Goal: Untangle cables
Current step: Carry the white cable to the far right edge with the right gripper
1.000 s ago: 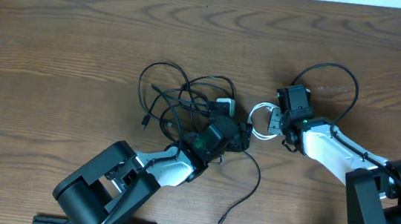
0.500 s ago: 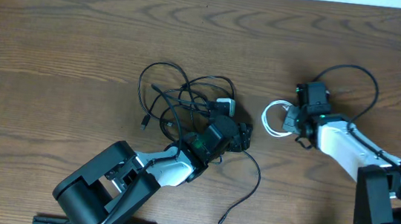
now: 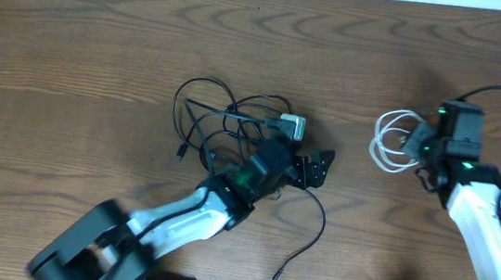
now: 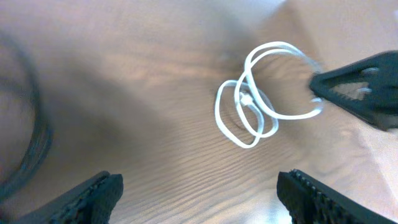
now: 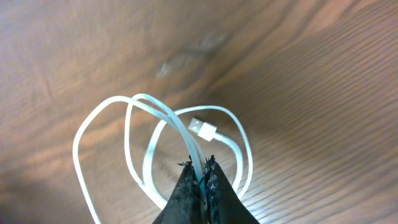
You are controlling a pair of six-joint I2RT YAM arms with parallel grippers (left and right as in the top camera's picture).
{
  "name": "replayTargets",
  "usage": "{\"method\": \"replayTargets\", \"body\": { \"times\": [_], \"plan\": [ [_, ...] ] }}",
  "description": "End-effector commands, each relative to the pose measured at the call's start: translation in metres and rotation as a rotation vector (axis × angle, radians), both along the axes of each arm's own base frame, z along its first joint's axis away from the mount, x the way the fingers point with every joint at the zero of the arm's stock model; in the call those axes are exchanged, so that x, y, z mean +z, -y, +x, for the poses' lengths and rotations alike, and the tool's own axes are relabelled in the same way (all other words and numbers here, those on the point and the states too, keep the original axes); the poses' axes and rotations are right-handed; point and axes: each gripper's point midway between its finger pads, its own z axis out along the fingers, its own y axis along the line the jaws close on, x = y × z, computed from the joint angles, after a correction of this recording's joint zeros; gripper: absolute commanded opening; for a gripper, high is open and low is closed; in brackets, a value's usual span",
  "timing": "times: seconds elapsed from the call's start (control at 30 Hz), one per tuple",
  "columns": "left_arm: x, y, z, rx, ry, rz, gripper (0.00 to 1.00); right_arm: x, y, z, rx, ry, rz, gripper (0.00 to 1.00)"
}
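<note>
Right gripper (image 5: 200,177) is pinched tight on one strand of the white cable (image 3: 386,143), whose coiled loops sit toward the right edge of the table (image 3: 76,28). Left gripper (image 4: 199,202) is spread wide and empty, just beside the black cables (image 3: 220,123) tangled mid-table, well apart from the white one.

white cable (image 4: 247,98) pulled right — away from black tangle (image 3: 227,124), left pincer (image 4: 202,196) spread wider
</note>
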Motion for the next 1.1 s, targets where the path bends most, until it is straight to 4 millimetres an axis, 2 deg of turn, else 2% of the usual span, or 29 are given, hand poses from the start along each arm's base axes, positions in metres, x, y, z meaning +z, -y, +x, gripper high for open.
{"method": "replayTargets", "body": {
  "times": [0.0, 0.13, 0.23, 0.37, 0.5, 0.53, 0.57, 0.63, 0.67, 0.73, 0.77, 0.93, 1.07],
  "plan": [
    [0.049, 0.001, -0.005, -0.083, 0.182, 0.011, 0.9, 0.017, 0.02, -0.003, -0.017, 0.037, -0.034, 0.01],
    [0.08, -0.007, -0.008, -0.09, 0.293, 0.028, 0.92, 0.012, 0.033, -0.013, -0.054, 0.003, -0.029, 0.01],
    [0.09, -0.019, -0.004, -0.038, 0.324, 0.057, 0.92, -0.001, 0.033, -0.023, -0.057, -0.061, -0.023, 0.01],
    [0.083, -0.04, 0.004, 0.069, 0.31, 0.135, 0.92, -0.02, 0.031, -0.035, -0.104, -0.147, 0.016, 0.01],
    [0.064, -0.063, 0.011, 0.166, 0.273, 0.248, 0.94, -0.04, 0.033, -0.043, -0.154, -0.223, 0.031, 0.04],
    [0.061, -0.067, 0.012, 0.18, 0.267, 0.267, 0.94, -0.045, 0.035, -0.044, -0.17, -0.239, 0.032, 0.08],
    [0.057, -0.071, 0.011, 0.191, 0.258, 0.29, 0.98, -0.054, 0.036, -0.045, -0.182, -0.265, 0.034, 0.19],
    [0.058, -0.073, 0.01, 0.168, 0.287, 0.335, 0.99, -0.067, 0.039, -0.046, -0.189, -0.298, 0.021, 0.29],
    [0.06, -0.074, 0.01, 0.163, 0.304, 0.351, 0.99, -0.071, 0.041, -0.046, -0.197, -0.311, 0.008, 0.31],
    [0.064, -0.081, 0.013, 0.19, 0.325, 0.376, 0.99, -0.078, 0.048, -0.049, -0.214, -0.334, -0.026, 0.38],
    [0.065, -0.086, 0.014, 0.216, 0.329, 0.39, 0.99, -0.081, 0.05, -0.05, -0.226, -0.344, -0.04, 0.47],
    [0.068, -0.11, 0.017, 0.32, 0.334, 0.462, 1.0, -0.091, 0.058, -0.054, -0.247, -0.38, -0.08, 0.69],
    [0.063, -0.12, 0.016, 0.344, 0.319, 0.511, 1.0, -0.097, 0.062, -0.051, -0.264, -0.378, -0.078, 0.75]
  ]
}}
